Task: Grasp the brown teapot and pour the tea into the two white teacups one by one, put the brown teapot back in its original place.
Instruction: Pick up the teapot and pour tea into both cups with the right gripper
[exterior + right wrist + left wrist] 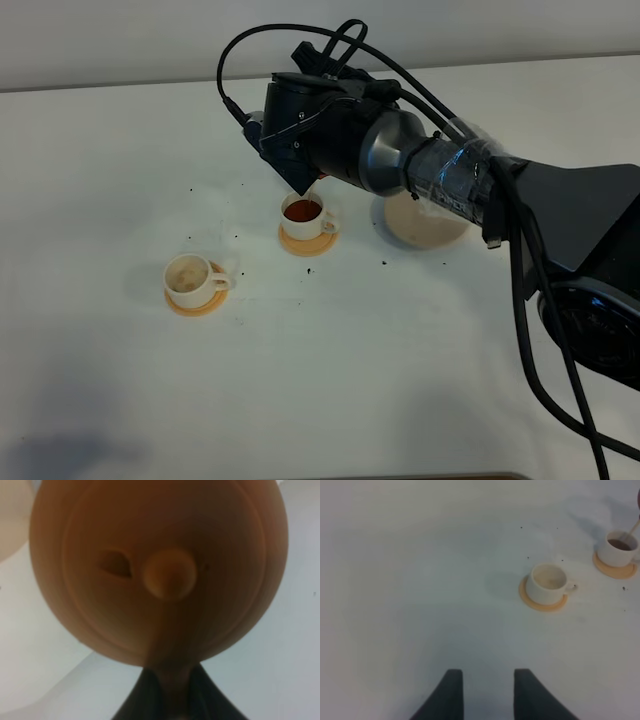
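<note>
**A:** Nearest the front of the counter [350, 400], what shows?

**B:** The left jaws, hanging over plain white surface. Their two dark fingers [452, 695] stand apart with a clear gap, and nothing is between them.

**A:** And past them?

**B:** The nearer white teacup [192, 279] sits on an orange coaster [196, 305], its inside stained pale brown. A few dark specks [385, 262] lie scattered around. Beyond it is the farther white teacup [303, 215] on its own orange coaster [308, 243], holding dark reddish tea.

**A:** Where is the brown teapot?

**B:** The brown teapot [150, 530] is up off the counter, above that farther cup, at the tip of the right arm [440, 175], which reaches in from the right. The right jaws are clamped on its straight handle [167, 675]. The handle runs from the body straight into the narrow space between the two dark fingers [137, 702], so the body sits just beyond their tips.

**A:** How does it look?

**B:** Round, smooth, reddish-brown clay, blurred because it fills the wrist view. The lid lies inside a ringed rim, with a small round knob [169, 575] at its centre and a small dark oval mark beside that. In the high view the arm's black wrist hides nearly all of it, and I cannot tell how far it is tipped.

**A:** Farthest back?

**B:** The round beige disc [430, 230] lies flat on the counter to the right of the filled cup, partly under the arm. The teapot is off it.
</note>
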Controlling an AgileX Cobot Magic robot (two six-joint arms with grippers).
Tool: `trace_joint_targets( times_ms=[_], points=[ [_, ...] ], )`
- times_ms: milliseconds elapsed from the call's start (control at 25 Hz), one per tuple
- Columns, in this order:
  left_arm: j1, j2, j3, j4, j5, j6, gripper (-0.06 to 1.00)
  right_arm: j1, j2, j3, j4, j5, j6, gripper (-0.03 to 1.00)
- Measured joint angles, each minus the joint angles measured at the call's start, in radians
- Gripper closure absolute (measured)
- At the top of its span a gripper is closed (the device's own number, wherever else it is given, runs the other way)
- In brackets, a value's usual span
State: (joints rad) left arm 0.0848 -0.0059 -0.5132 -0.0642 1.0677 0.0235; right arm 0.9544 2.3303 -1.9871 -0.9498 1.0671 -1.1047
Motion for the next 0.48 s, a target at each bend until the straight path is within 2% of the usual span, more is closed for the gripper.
trace_joint_targets(
  times_ms=[480],
  points=[
    [0.000, 0.000, 0.000, 0.000, 0.000, 0.000, 0.69, 0.000, 0.000, 0.000, -0.007, 0.000, -0.007, 0.88]
  ],
)
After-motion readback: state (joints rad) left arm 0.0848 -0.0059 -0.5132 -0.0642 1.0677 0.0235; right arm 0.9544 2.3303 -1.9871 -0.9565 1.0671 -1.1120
